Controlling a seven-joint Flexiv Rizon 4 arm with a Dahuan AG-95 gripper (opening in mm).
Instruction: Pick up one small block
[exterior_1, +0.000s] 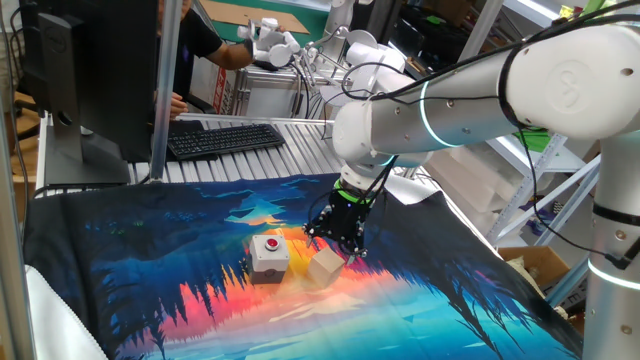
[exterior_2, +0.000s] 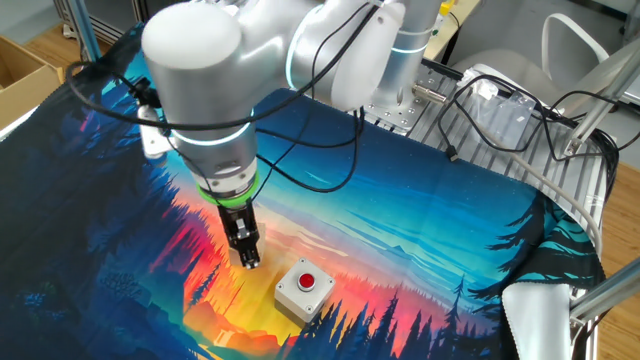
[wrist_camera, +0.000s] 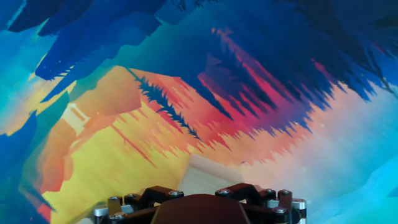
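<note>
The small block (exterior_1: 325, 266) is a plain light-tan wooden cube lying on the colourful cloth, just right of the grey button box. My gripper (exterior_1: 336, 245) hangs directly above and slightly behind it, fingers pointing down and spread apart, holding nothing. In the other fixed view the gripper (exterior_2: 247, 258) hides part of the block. In the hand view the block's pale top (wrist_camera: 208, 171) shows at the bottom centre, partly covered by the dark gripper body; the fingertips themselves are out of frame.
A grey box with a red round button (exterior_1: 268, 253) stands close to the left of the block and also shows in the other fixed view (exterior_2: 304, 289). A keyboard (exterior_1: 225, 137) and a monitor (exterior_1: 85, 70) stand behind the cloth (exterior_1: 150, 280).
</note>
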